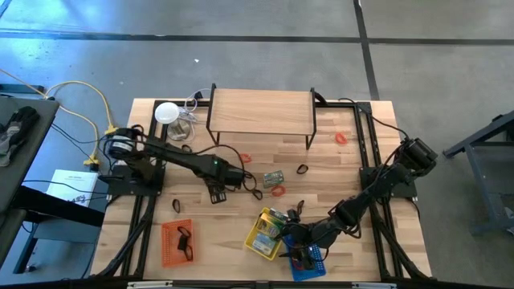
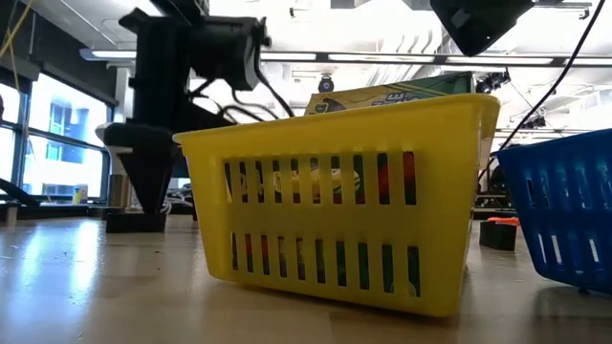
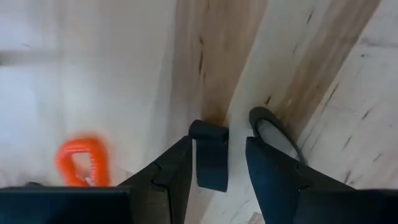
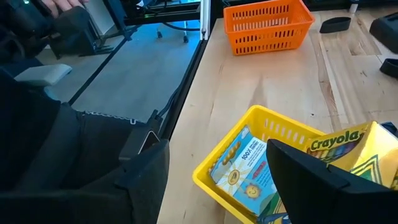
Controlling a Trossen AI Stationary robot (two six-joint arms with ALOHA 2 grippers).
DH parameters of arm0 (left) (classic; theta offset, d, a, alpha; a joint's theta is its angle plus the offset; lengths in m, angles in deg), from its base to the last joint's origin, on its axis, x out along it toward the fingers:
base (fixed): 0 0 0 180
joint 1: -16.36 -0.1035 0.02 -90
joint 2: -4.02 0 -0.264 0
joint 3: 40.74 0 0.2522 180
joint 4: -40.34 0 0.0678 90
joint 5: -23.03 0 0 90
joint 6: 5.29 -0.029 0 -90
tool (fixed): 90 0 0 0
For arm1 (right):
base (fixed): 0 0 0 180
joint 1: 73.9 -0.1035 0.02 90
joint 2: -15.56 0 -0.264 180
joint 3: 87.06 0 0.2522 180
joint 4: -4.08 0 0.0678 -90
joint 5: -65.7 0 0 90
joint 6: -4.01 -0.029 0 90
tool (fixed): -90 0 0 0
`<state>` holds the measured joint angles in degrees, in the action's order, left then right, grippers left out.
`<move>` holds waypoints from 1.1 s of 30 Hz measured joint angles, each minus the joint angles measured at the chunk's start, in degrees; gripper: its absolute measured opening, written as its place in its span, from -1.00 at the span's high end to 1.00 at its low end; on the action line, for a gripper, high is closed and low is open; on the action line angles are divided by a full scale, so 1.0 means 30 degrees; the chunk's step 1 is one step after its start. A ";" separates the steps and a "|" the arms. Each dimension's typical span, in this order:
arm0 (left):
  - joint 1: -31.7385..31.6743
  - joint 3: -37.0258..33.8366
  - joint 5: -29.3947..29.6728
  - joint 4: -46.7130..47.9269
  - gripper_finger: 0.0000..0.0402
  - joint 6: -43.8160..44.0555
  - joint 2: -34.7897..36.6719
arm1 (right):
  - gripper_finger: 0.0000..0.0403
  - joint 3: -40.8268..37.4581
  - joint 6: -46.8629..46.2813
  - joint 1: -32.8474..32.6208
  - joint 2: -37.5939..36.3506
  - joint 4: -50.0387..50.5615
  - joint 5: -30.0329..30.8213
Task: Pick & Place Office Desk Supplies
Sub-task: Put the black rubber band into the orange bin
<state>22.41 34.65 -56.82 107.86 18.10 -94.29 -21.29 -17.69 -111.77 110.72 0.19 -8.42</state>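
My left gripper (image 1: 235, 175) (image 3: 217, 162) points down, open, low over the middle of the table. A small black clip piece (image 3: 210, 158) lies on the wood between its fingers, with bare table showing between it and one finger. A black wire loop (image 3: 273, 130) lies just outside the other finger, and a red rubber band (image 3: 81, 163) lies off to one side. A green packet (image 1: 274, 178), another red band (image 1: 278, 190) and a black clip (image 1: 303, 168) lie further right. My right gripper (image 1: 291, 234) (image 4: 217, 180) hangs open over the yellow basket (image 4: 242, 134).
An orange basket (image 1: 178, 243) holding black clips stands near the front left. The yellow basket (image 1: 265, 233) holds a crayon box, and a blue basket (image 1: 305, 261) stands beside it. A wooden shelf (image 1: 261, 112) and a white disc (image 1: 166, 113) stand at the back. A red band (image 1: 341, 138) lies far right.
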 joint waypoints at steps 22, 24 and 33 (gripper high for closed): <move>0.0168 0.0054 -0.0464 -0.0594 0.29 0.1503 -0.1143 | -0.27 0.0000 0.0824 0.0302 0.0000 -0.0055 -0.0007; 0.0179 0.0069 -0.0442 -0.0572 0.34 0.1498 -0.1206 | -0.27 0.0000 0.0824 0.0299 0.0000 -0.0024 0.0000; 0.1053 0.0106 0.0072 -0.0072 0.98 0.1403 -0.1035 | -0.27 0.0000 0.0826 0.0299 0.0000 0.0075 0.0000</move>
<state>25.57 34.96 -56.60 107.64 22.31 -97.39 -21.29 -15.21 -110.87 110.72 0.42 -8.42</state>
